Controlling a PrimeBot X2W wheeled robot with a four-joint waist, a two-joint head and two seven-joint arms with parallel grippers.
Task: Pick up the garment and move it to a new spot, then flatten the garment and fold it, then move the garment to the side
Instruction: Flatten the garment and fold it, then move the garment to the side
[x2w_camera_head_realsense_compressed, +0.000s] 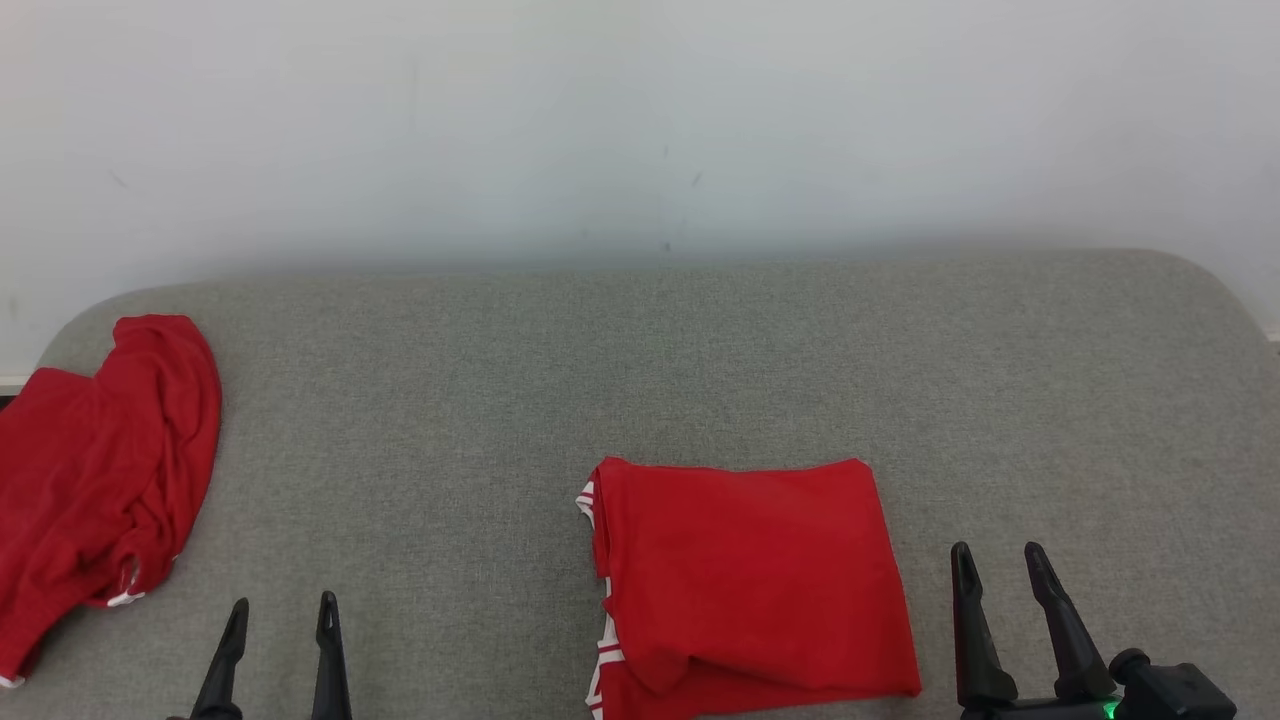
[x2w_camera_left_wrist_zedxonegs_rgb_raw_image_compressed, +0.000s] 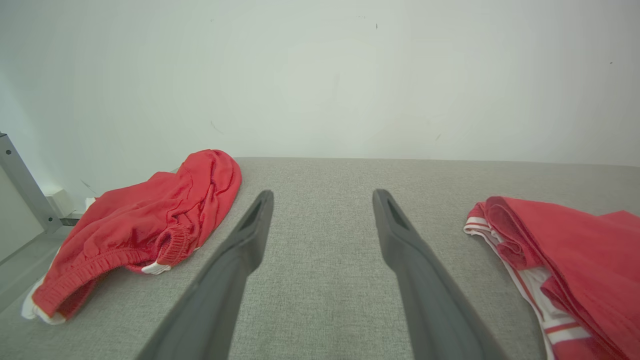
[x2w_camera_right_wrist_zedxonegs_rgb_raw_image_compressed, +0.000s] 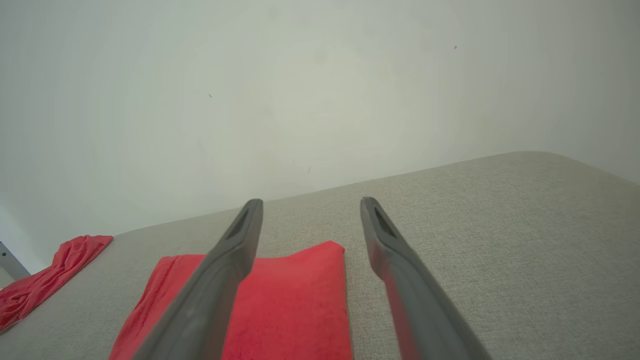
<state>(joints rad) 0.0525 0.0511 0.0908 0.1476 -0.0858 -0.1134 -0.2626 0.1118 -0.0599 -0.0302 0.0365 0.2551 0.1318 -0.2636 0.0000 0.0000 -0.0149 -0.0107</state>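
A folded red garment (x2w_camera_head_realsense_compressed: 750, 570) with white striped trim lies flat on the grey padded surface (x2w_camera_head_realsense_compressed: 640, 350), near the front, right of centre. It also shows at the right edge of the left wrist view (x2w_camera_left_wrist_zedxonegs_rgb_raw_image_compressed: 575, 250) and under the fingers in the right wrist view (x2w_camera_right_wrist_zedxonegs_rgb_raw_image_compressed: 290, 300). My right gripper (x2w_camera_head_realsense_compressed: 997, 550) stands open just right of it, holding nothing; seen along its fingers (x2w_camera_right_wrist_zedxonegs_rgb_raw_image_compressed: 311, 201), the gap is empty. My left gripper (x2w_camera_head_realsense_compressed: 283, 603) is open at the lower left, well apart from the cloth, its fingers (x2w_camera_left_wrist_zedxonegs_rgb_raw_image_compressed: 322, 194) over bare fabric.
A second red garment (x2w_camera_head_realsense_compressed: 110, 460), crumpled, with an elastic waistband and white trim, lies at the surface's left end (x2w_camera_left_wrist_zedxonegs_rgb_raw_image_compressed: 150, 215) (x2w_camera_right_wrist_zedxonegs_rgb_raw_image_compressed: 45, 275). A pale wall (x2w_camera_head_realsense_compressed: 640, 120) rises behind. Bare grey surface stretches between the two garments and to the right.
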